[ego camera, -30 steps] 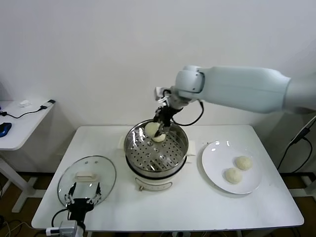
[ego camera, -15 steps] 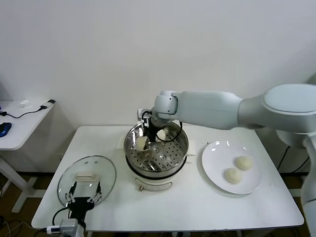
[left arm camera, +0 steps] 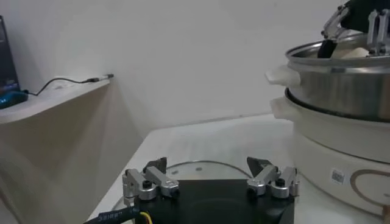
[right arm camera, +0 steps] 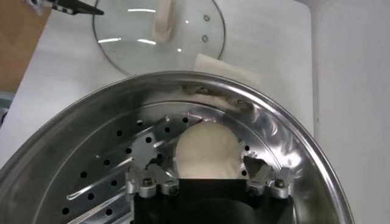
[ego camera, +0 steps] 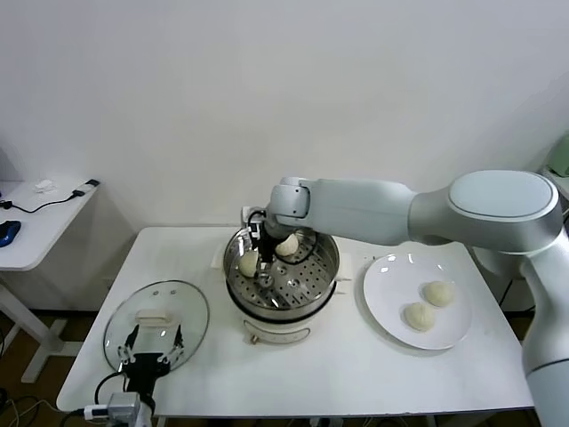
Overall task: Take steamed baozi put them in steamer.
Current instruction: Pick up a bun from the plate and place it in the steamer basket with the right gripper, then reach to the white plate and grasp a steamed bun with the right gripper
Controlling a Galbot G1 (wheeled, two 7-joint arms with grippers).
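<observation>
Reaching down into the steamer (ego camera: 282, 271) from behind, right gripper (ego camera: 261, 263) low over the perforated floor at the basket's left side. Fingers spread apart, as the right wrist view shows: one bun (right arm camera: 205, 152) sitting on the steel floor between the two fingertips (right arm camera: 150, 182), not squeezed, whether a pad touches it impossible to tell. Same bun (ego camera: 248, 263) in the head view, just left of the gripper and against the left wall of the basket. Second bun (ego camera: 287, 245) inside the steamer too, at the far side, just right of the gripper's wrist and partly hidden by it. Two more buns (ego camera: 437, 293) (ego camera: 419, 316) lying on the white plate (ego camera: 382, 302) to the right of the steamer, close together and well apart from the gripper. Glass lid (ego camera: 156, 325) flat on the table (ego camera: 356, 374) at front left. Left gripper (left arm camera: 210, 182) parked over the lid's near edge, fingers wide apart and holding nothing.
</observation>
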